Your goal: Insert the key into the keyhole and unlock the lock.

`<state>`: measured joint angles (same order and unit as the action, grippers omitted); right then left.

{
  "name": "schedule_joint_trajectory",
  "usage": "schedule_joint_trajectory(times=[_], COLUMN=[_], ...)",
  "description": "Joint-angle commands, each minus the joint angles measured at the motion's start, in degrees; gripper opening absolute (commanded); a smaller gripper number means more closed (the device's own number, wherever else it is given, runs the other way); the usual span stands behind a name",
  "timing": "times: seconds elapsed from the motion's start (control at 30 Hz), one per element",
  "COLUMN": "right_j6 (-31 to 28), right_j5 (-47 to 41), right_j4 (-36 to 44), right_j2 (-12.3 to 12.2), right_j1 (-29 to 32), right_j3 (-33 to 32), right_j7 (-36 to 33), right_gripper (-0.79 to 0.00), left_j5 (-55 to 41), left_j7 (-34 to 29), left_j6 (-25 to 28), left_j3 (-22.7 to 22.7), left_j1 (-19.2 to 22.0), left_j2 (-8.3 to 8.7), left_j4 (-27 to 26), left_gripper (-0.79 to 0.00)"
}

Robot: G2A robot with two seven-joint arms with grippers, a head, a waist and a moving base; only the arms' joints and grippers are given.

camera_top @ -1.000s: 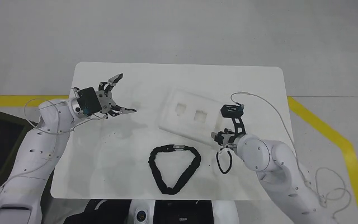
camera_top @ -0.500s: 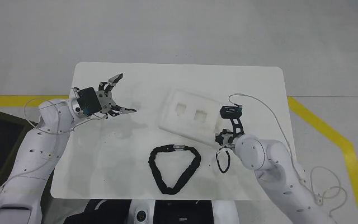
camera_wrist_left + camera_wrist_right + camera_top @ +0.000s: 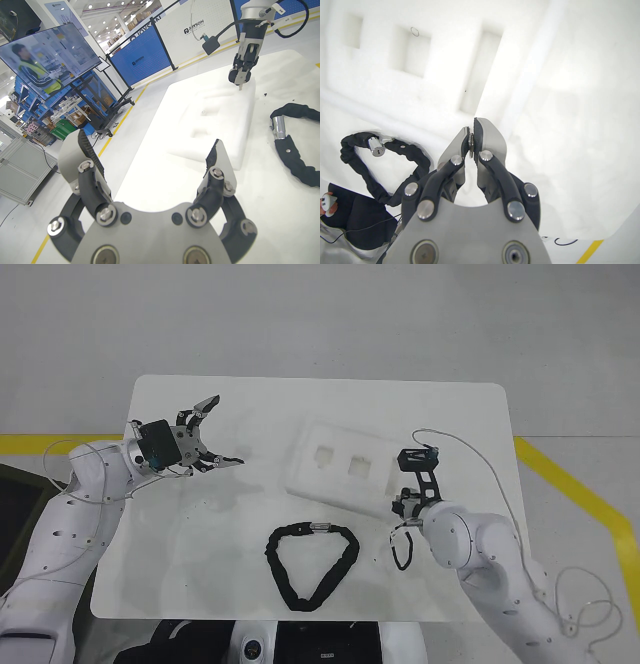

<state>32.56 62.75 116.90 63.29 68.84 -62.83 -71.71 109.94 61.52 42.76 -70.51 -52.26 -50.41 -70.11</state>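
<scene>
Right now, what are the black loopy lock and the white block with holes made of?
The lock looks like a chain inside a black cloth sleeve: it is matte and wrinkly. Its end piece is shiny, probably polished metal. The white block seems to be foam: dull, soft-edged, with pockets pressed in.

- A factory or warehouse hall; rows of ceiling lamps (image 3: pixel 109 4) overhead
- blue partition panels (image 3: pixel 147 60); stacked blue crates (image 3: pixel 23 90); yellow floor line (image 3: pixel 118 127); screen (image 3: pixel 50 57) on a wheeled stand
</scene>
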Motion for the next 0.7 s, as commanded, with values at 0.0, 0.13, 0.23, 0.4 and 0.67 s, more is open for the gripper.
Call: schedule_joint_trajectory(times=[0.0, 0.13, 0.23, 0.4, 0.67], right_j6=[-0.58, -2.29, -3.68, -5.48, -10.52], right_j5=[1.56, 4.75, 5.73, 5.46, 11.52], right_j4=[-0.21, -0.64, -0.88, -0.08, 1.32], right_j2=[0.14, 0.56, 1.01, 1.84, 2.40], right_j1=[-0.23, -1.00, -1.71, -2.34, -2.36], right_j3=[-0.45, -1.27, -1.89, -3.48, -4.63], right_j7=[-0.60, -2.31, -3.69, -5.50, -10.53], right_gripper=[-0.785, -0.785, -0.785, -0.785, -0.785], left_j5=[0.00, 0.00, 0.00, 0.00, 0.00], left_j7=[0.00, 0.00, 0.00, 0.00, 0.00], left_j6=[0.00, 0.00, 0.00, 0.00, 0.00], left_j3=[0.00, 0.00, 0.00, 0.00, 0.00], left_j1=[0.00, 0.00, 0.00, 0.00, 0.00], left_j2=[0.00, 0.00, 0.00, 0.00, 0.00], left_j4=[0.00, 0.00, 0.00, 0.00, 0.00], left_gripper=[0.000, 0.000, 0.000, 0.000, 0.000])
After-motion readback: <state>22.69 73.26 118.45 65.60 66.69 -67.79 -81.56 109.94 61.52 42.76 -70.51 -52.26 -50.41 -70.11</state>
